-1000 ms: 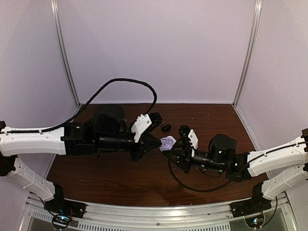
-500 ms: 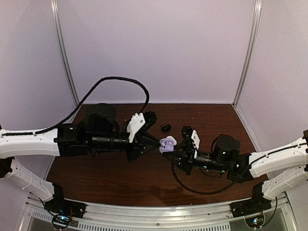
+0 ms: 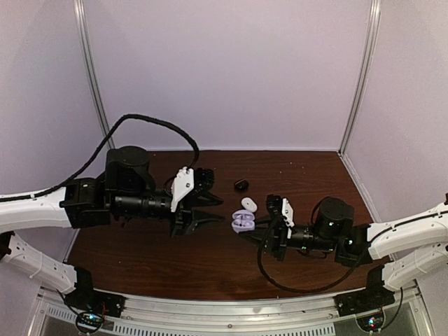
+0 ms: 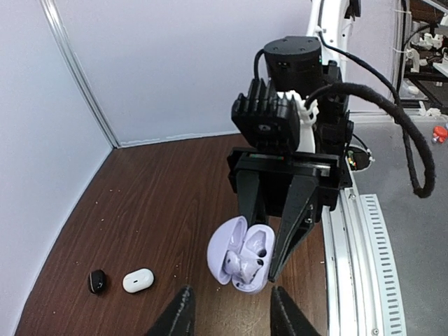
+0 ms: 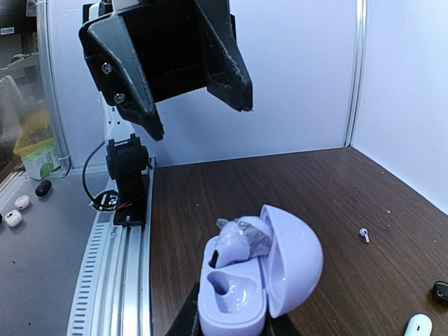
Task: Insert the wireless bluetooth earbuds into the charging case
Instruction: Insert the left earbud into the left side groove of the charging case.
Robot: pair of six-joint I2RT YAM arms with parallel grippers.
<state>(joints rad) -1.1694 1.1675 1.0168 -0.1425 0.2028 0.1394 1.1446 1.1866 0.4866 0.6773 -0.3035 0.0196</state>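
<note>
My right gripper [image 3: 253, 227] is shut on the base of an open lavender charging case [image 3: 243, 221], held well above the table. In the right wrist view the case [image 5: 241, 294] has its lid up. A pale lavender earbud [image 5: 245, 241] sits tilted in the far socket, and the near socket is empty. My left gripper [image 3: 210, 218] is open and empty, a short way left of the case. In the left wrist view its fingertips [image 4: 180, 315] flank the case [image 4: 241, 255] from below. A white stemmed earbud [image 5: 363, 234] lies on the table.
A small white pebble-shaped piece [image 3: 248, 204] and a small black piece [image 3: 241, 185] lie on the brown table [image 3: 175, 259] just behind the case; both show in the left wrist view [image 4: 138, 280] [image 4: 98, 281]. Walls close in the back and sides.
My left gripper has drawn back to the left, away from the case, and now stands open. My right gripper has shifted slightly toward me with the case. The white piece behind it is now uncovered.
</note>
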